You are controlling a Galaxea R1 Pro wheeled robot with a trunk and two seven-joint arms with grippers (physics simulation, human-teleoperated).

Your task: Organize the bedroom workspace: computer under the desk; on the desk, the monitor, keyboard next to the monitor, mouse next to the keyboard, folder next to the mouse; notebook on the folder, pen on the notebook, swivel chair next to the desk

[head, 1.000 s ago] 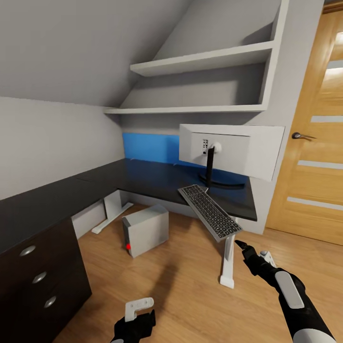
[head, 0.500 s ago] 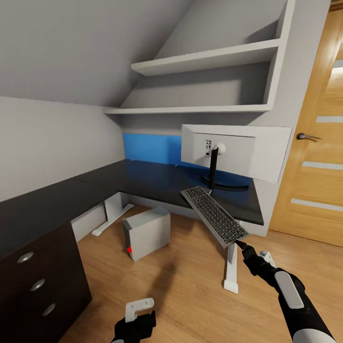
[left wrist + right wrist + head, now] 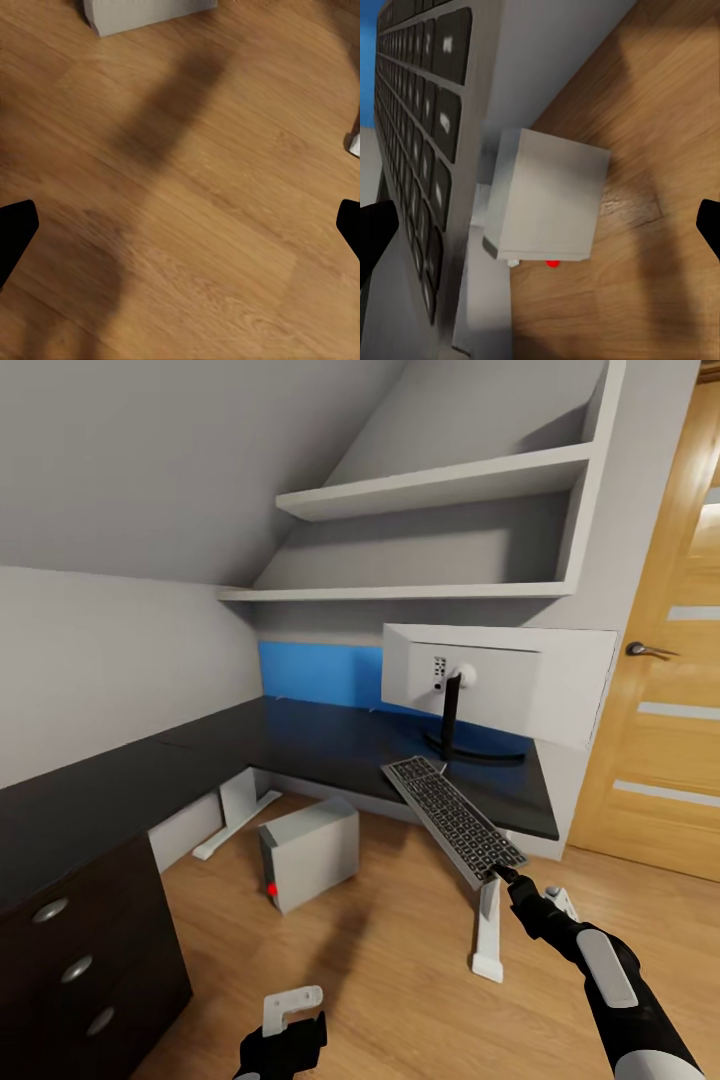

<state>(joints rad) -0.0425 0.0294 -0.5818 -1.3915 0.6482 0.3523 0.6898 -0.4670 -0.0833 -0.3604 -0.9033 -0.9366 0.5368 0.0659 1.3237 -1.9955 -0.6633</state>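
My right gripper (image 3: 504, 874) is open at the near end of the grey keyboard (image 3: 452, 820), which hangs tilted in the air over the front edge of the black desk (image 3: 320, 738). The keyboard (image 3: 424, 150) runs along one side of the right wrist view. The white monitor (image 3: 500, 678) stands on the desk with its back toward me. On the wood floor in the desk's corner sits the grey computer (image 3: 310, 852), also seen as the computer (image 3: 547, 199) past the keyboard. My left gripper (image 3: 180, 232) is open and empty, low over the floor.
A white desk leg (image 3: 487, 932) stands just left of my right arm. Dark drawers (image 3: 70, 960) are at the near left, white shelves (image 3: 430, 485) hang above the desk, and a wooden door (image 3: 665, 660) is at the right. A blue panel (image 3: 310, 670) backs the desk.
The whole view has shifted slightly as the camera moved. My right gripper has kept its place in the view, while the keyboard and the desk have shifted a little to the right and down.
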